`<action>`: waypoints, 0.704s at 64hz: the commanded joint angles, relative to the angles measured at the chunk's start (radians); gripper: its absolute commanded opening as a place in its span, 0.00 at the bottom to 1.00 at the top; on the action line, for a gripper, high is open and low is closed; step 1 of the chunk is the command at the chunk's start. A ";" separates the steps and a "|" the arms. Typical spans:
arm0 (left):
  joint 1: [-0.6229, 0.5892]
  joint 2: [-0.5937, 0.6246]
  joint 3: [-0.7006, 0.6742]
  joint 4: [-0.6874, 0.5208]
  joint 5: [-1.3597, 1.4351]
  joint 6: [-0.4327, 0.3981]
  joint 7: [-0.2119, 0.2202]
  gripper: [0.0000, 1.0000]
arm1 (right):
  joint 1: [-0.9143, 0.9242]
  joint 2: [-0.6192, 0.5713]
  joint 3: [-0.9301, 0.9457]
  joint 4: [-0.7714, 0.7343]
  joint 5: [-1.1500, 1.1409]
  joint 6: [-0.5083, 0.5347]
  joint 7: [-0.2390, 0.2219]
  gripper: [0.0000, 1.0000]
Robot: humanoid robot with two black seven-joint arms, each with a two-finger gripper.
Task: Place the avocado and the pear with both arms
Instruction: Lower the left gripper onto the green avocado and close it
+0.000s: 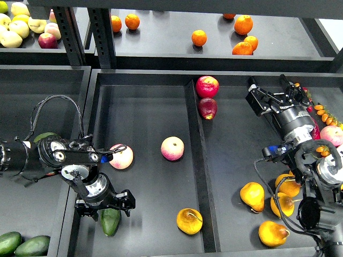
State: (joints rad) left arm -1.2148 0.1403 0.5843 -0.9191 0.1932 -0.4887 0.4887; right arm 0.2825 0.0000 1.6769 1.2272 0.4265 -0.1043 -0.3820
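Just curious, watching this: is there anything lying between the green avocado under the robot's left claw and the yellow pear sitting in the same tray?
No. In the head view, only bare dark tray floor separates the avocado from the pear.

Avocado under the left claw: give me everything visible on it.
The avocado is a smooth, mid-green elongated oval with a slightly glossy skin, tapering toward its near end. It lies on the dark floor of the middle tray, near the tray's left wall at the front. The left claw sits directly over its upper end and hides that part, but the fingers are open and do not grip it. Nothing else touches it; the pear lies apart to its right.
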 commanded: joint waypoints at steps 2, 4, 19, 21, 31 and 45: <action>0.001 -0.018 0.000 0.026 0.000 0.000 0.000 0.99 | -0.002 0.000 0.001 -0.005 0.000 0.002 0.000 1.00; 0.003 -0.022 0.000 0.035 -0.001 0.000 0.000 0.99 | -0.002 0.000 0.001 -0.006 0.000 0.003 0.000 1.00; 0.064 -0.050 0.011 0.154 0.002 0.000 0.000 0.99 | -0.017 0.000 0.000 -0.005 0.001 0.003 0.000 1.00; 0.066 -0.053 0.011 0.157 0.002 0.000 0.000 0.99 | -0.017 0.000 0.000 -0.005 0.001 0.003 0.000 1.00; 0.078 -0.073 0.012 0.184 0.002 0.000 0.000 0.99 | -0.017 0.000 0.000 -0.005 0.001 0.003 0.000 1.00; 0.096 -0.096 0.012 0.204 0.002 0.000 0.000 0.99 | -0.020 0.000 0.000 -0.006 0.001 0.005 0.000 1.00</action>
State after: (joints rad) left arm -1.1280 0.0544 0.5967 -0.7238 0.1949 -0.4887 0.4889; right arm 0.2635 0.0000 1.6766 1.2226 0.4280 -0.1009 -0.3820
